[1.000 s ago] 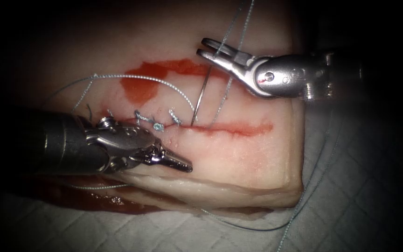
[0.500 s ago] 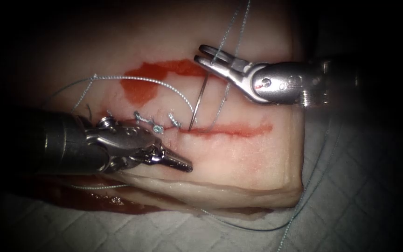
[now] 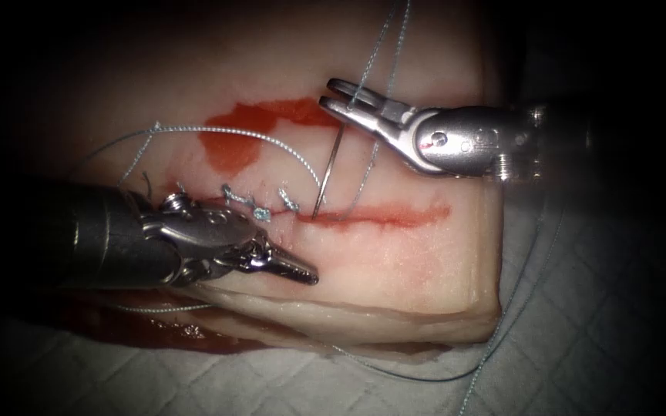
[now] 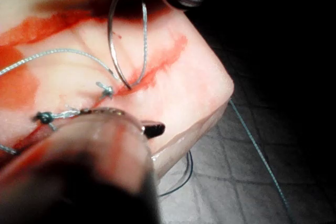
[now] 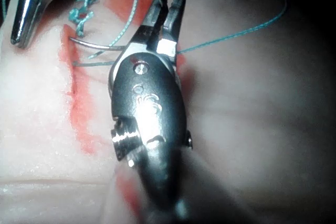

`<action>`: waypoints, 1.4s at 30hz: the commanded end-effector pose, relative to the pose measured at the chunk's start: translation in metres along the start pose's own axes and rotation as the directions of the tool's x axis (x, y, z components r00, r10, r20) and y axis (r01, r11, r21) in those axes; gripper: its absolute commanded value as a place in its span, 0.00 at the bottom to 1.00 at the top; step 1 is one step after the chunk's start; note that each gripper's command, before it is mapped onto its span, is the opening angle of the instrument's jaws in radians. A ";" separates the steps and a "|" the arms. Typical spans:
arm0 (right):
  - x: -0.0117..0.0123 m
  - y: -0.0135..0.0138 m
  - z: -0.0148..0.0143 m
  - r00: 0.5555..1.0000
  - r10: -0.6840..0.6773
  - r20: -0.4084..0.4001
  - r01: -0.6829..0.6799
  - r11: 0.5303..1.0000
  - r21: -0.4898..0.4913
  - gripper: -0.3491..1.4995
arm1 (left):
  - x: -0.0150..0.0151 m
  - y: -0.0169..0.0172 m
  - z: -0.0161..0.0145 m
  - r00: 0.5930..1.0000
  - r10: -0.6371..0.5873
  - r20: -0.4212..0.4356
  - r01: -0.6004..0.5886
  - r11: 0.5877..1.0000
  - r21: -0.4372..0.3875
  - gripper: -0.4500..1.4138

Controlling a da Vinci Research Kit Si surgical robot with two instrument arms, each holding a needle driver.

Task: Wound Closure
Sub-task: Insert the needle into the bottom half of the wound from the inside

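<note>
Needle (image 3: 329,166) stands over the cut (image 3: 379,213), tip at its edge, upper end in right tool (image 3: 331,92). Knots (image 3: 260,202) lie left of needle. Left tool (image 3: 302,271) rests near tissue (image 3: 395,262) front edge.

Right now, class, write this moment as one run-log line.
right end effector: holds needle near its tail | needle tip at cut, beside stitches | left end effector: shut, holds nothing, on tissue

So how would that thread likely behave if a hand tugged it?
Probably floppy: the thread lies in loose curves over the tissue and hangs off its edge. Likely light, since it arcs freely beside the right hand, which holds the needle. It may snag at the knots.
</note>
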 end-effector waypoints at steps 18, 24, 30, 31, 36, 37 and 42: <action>0.0004 0.0002 0.0010 0.982 0.183 0.050 -0.184 0.983 0.013 0.00 | 0.0000 0.0004 0.0007 1.000 0.002 0.001 -0.002 1.000 -0.002 0.00; 0.0004 0.0002 0.0009 0.965 0.253 0.065 -0.256 0.966 0.035 0.00 | 0.0000 0.0004 0.0007 1.000 0.002 0.001 -0.002 1.000 -0.002 0.00; 0.0004 0.0004 0.0007 0.920 0.382 0.083 -0.388 0.919 0.066 0.00 | 0.0000 0.0002 0.0002 1.000 0.030 -0.003 -0.030 1.000 0.006 0.00; 0.0004 0.0004 0.0006 0.914 0.398 0.083 -0.403 0.913 0.066 0.00 | 0.0001 0.0001 0.0000 0.999 0.042 -0.006 -0.042 0.999 0.010 0.00; 0.0007 0.0006 -0.0001 0.856 0.508 0.092 -0.516 0.850 0.109 0.00 | 0.0017 -0.0010 -0.0027 0.997 0.059 -0.057 -0.057 0.998 0.032 0.44; 0.0008 0.0007 -0.0001 0.846 0.525 0.092 -0.532 0.838 0.119 0.00 | 0.0019 -0.0013 -0.0033 0.995 0.060 -0.074 -0.058 0.998 0.037 0.50; 0.0018 0.0014 -0.0005 0.799 0.598 0.056 -0.598 0.783 0.172 0.00 | 0.0020 -0.0032 -0.0067 0.989 0.099 -0.110 -0.088 0.991 0.098 0.57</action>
